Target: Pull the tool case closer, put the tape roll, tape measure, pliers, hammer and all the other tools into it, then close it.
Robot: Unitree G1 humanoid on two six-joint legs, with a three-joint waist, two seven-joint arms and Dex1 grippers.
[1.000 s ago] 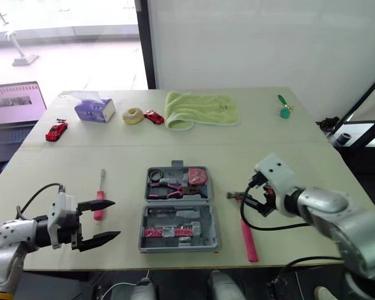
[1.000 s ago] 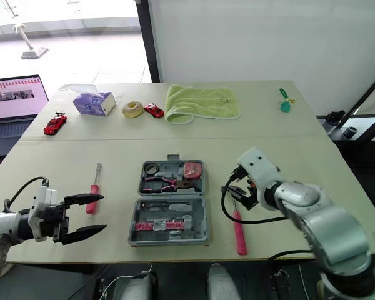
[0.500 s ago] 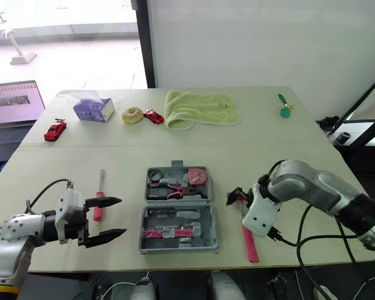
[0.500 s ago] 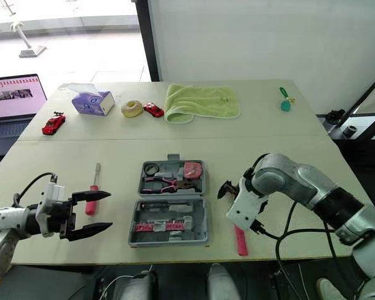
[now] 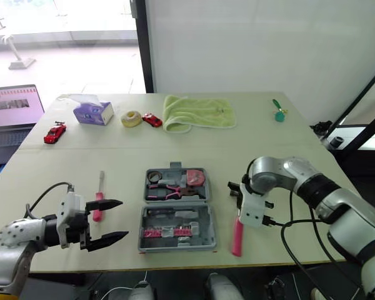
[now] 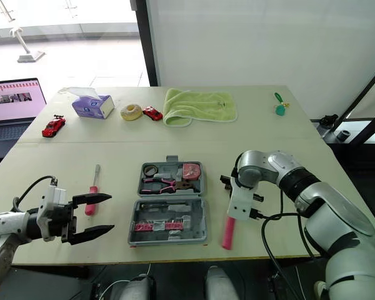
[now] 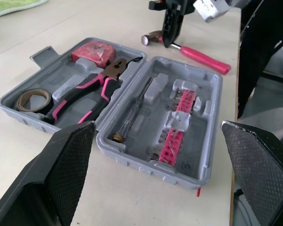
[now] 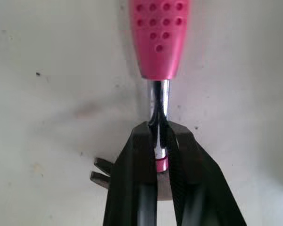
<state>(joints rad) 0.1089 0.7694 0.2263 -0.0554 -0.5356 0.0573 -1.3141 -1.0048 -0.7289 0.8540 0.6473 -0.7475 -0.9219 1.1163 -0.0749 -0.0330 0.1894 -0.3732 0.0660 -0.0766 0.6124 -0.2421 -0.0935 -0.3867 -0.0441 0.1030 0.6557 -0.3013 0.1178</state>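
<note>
Now that my right hand (image 8: 156, 131) has clamped the shaft of the pink-handled steel hammer (image 5: 237, 226), swinging it along the counter (image 5: 269, 150) toward the open grey plastic tool case (image 5: 175, 247), I can load it, while my left hand (image 5: 120, 219) gapes open.

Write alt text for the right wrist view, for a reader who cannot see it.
The right gripper is shut on the hammer, its black fingers pinching the chrome shaft where it meets the dimpled pink handle. The hammer's claw peeks out beside one finger, over a pale tabletop.
</note>
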